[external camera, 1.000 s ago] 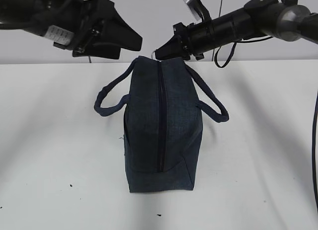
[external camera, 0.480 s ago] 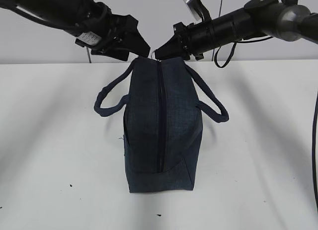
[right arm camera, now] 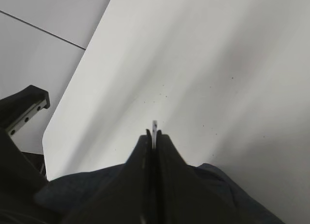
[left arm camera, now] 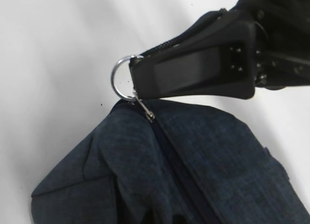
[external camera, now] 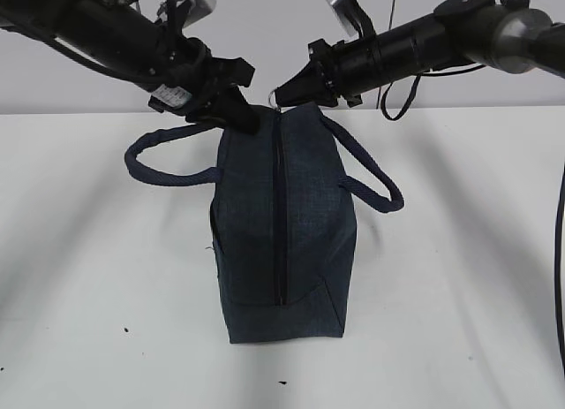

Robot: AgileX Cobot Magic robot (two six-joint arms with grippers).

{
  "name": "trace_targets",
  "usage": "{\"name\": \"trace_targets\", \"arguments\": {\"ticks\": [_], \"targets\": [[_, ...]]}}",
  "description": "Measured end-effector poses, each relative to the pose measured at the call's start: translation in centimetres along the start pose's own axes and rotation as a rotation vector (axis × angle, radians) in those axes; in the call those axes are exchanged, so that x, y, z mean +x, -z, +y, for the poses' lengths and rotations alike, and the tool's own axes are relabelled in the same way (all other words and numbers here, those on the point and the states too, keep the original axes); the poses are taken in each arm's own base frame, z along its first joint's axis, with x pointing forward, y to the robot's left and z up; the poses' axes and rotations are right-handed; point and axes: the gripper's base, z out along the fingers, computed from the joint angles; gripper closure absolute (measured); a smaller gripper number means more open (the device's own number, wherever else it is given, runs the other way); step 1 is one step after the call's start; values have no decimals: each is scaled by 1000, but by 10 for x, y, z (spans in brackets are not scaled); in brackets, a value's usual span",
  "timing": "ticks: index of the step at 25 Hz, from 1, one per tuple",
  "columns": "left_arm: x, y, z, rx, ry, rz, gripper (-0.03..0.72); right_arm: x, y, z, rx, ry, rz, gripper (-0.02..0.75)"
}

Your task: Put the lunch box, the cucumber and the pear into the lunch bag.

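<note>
The dark navy lunch bag [external camera: 282, 241] stands on the white table with its long top zipper [external camera: 282, 206] closed. My right gripper [external camera: 284, 95] is shut on the metal ring pull [left arm camera: 118, 79] at the bag's far end; the ring's edge [right arm camera: 154, 125] pokes out between its tips [right arm camera: 154, 137]. My left gripper [external camera: 240, 117] presses onto the bag's far top left corner and looks shut on the fabric, which bunches up in the left wrist view [left arm camera: 145, 161]. The lunch box, the cucumber and the pear are out of view.
The bag's loop handles stick out to the left [external camera: 163, 157] and to the right [external camera: 371, 184]. A black cable [external camera: 397, 100] hangs from the right arm, and another [external camera: 561, 250] runs down the right edge. The white table [external camera: 106, 276] ends at a grey wall.
My left gripper has come down and rightward onto the bag's far corner and closed. The left handle swung outward and up. The right gripper stayed on the ring.
</note>
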Motion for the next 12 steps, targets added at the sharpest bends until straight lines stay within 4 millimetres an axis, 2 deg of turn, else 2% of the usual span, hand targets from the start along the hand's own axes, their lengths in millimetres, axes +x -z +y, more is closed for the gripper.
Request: {"name": "trace_targets", "arguments": {"ticks": [12], "targets": [[-1, 14, -14, 59, -115, 2, 684, -1, 7, -6, 23, -4, -17, 732]]}}
